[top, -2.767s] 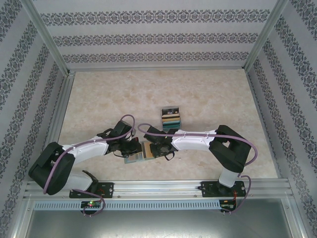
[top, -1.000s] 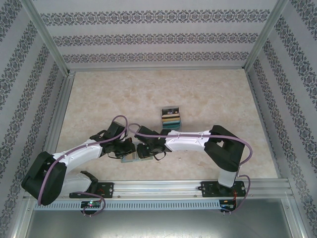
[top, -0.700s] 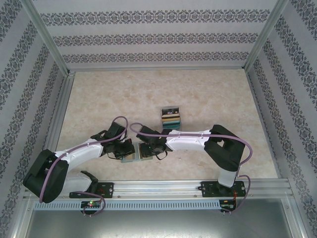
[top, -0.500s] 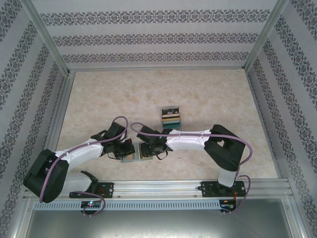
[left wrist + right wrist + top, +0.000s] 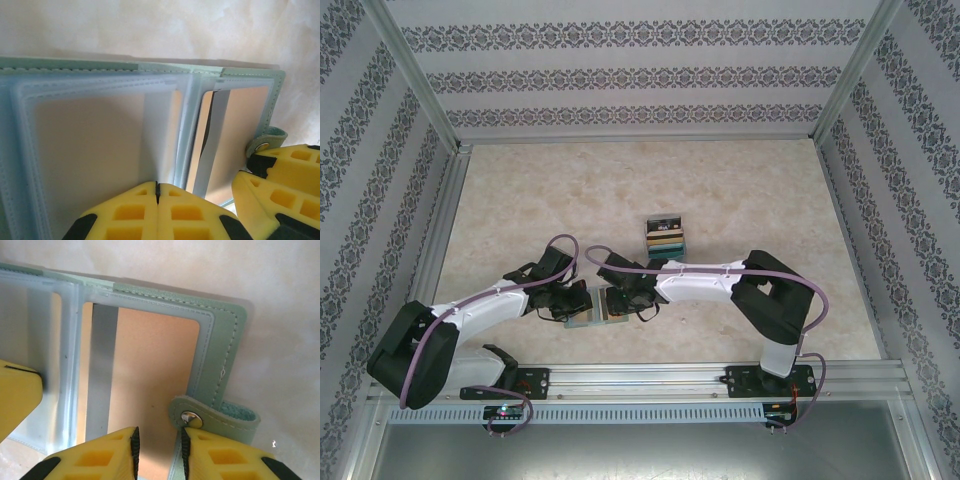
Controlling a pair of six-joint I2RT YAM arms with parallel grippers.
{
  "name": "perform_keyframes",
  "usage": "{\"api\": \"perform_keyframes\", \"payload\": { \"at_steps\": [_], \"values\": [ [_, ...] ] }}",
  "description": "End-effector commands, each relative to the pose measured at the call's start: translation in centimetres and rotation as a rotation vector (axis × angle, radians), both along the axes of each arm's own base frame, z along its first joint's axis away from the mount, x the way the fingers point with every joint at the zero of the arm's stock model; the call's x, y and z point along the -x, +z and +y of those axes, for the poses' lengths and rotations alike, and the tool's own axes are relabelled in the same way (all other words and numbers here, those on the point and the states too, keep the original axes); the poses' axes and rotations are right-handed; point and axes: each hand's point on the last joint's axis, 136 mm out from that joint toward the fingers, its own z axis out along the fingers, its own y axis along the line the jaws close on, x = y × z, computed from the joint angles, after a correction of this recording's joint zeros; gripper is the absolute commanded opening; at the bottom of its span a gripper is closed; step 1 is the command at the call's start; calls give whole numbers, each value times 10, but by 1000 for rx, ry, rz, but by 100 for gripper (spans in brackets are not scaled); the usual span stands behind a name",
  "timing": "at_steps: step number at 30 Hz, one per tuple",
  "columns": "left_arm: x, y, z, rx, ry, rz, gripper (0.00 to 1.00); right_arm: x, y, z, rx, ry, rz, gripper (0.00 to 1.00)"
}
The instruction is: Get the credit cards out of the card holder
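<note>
both arms have been shifted slightly left over the card holder (image 5: pixel 593 312). several cards (image 5: pixel 665 240) are already stacked on the table (image 5: pixel 770 190) beyond; a tan card (image 5: pixel 150 365) is left in the right pocket. the left tool (image 5: pixel 157 190) is closed against the left panel, the right tool (image 5: pixel 158 437) narrowly parted above that card, grip undetermined

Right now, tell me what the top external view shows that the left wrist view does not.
Top external: the credit cards piled farther out on the table, and the patterned walls. Left wrist: clear stitched pockets, a snap tab, and the left tool pressed shut. Shared: the open card holder on the table.
</note>
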Motion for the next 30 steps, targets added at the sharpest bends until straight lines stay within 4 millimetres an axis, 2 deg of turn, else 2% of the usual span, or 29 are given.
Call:
{"api": "perform_keyframes", "payload": {
  "at_steps": [1,17,24,30],
  "values": [
    [7,-10,9,-39,6,38,0,4,-17,-7,38,-12,50,32],
    [7,-13,7,-25,3,45,0,8,-4,29,-110,81,70,31],
    [7,-12,7,-33,2,46,0,7,-6,27,-96,77,71,30],
    [2,-3,4,-11,2,16,0,8,-10,25,-83,74,78,29]
  ]
}}
